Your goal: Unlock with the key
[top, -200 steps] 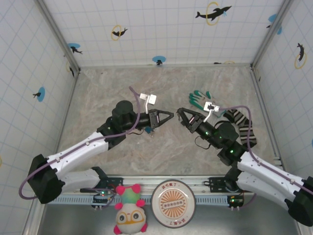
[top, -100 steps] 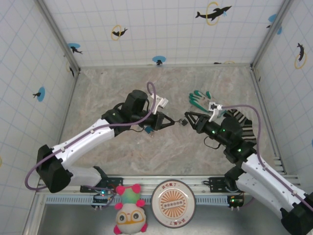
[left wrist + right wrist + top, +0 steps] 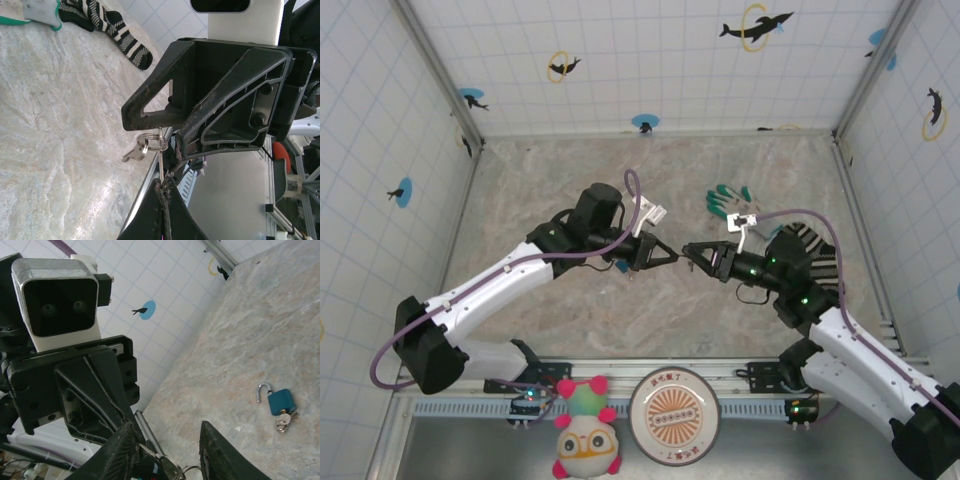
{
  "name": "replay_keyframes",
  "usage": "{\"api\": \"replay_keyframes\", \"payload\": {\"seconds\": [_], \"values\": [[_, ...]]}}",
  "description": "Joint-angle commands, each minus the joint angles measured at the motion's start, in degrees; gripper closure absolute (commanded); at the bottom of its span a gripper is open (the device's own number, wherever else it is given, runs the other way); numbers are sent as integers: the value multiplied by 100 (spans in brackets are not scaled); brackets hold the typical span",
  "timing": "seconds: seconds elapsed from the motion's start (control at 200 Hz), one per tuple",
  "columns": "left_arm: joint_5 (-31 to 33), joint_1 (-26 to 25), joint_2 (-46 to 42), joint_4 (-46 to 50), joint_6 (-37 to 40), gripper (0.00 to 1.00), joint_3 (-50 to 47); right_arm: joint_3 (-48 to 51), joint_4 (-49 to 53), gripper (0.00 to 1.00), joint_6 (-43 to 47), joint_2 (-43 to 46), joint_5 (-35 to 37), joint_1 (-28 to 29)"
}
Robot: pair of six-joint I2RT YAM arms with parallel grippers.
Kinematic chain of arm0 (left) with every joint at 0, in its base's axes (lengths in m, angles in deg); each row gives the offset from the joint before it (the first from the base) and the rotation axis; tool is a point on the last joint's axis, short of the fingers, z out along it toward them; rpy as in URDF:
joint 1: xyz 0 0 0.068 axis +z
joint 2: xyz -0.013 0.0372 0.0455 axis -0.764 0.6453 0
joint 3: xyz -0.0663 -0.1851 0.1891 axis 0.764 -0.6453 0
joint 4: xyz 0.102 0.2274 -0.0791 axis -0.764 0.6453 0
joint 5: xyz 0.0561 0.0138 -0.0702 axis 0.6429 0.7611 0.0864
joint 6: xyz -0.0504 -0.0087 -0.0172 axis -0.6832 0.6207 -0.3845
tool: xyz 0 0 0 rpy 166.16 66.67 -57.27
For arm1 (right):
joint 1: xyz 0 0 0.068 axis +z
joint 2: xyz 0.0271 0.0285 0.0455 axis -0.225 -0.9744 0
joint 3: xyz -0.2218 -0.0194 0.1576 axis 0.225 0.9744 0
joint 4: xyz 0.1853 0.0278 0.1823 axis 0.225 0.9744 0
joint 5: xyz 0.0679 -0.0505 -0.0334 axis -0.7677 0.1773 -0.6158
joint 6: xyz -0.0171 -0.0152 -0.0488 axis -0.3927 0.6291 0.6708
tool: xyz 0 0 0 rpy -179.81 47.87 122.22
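The key [image 3: 161, 159] hangs in mid-air, its thin silver blade pinched by my left gripper [image 3: 164, 186], which is shut on it. A key ring [image 3: 152, 141] and a second silver key [image 3: 133, 152] dangle from it. My right gripper [image 3: 167, 426] is open, one finger on each side of the key [image 3: 168, 466]. In the top view the left gripper [image 3: 666, 255] and right gripper [image 3: 691, 252] meet tip to tip above the table. The small blue padlock [image 3: 280, 402] lies on the table with its shackle swung open and keys at its base; in the top view the padlock [image 3: 619, 265] peeks out beside the left gripper.
A green and white glove [image 3: 729, 203] and a striped sock [image 3: 810, 246] lie at the right of the marble table [image 3: 540, 180]. Tiled walls close in three sides. A plush toy [image 3: 586, 440] and a round disc [image 3: 673, 405] sit beyond the front rail.
The right gripper has moved left and slightly down until its tips meet the left gripper's. The left arm has stayed almost where it was half a second ago.
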Motion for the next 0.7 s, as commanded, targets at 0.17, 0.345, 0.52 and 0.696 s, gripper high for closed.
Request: {"api": "replay_keyframes", "payload": {"seconds": [0.17, 0.345, 0.52, 0.696], "values": [[-117, 14, -179, -26, 198, 100, 35, -211, 59, 66, 171, 277, -358, -68], [-112, 14, -234, -50, 208, 100, 14, -203, 160, 65, 218, 344, -506, -95], [-152, 14, -252, -107, 185, 100, 31, -162, 192, 69, 262, 330, -554, -95], [-186, 14, -287, -167, 150, 100, 4, -98, 163, 82, 277, 380, -562, -103]]}}
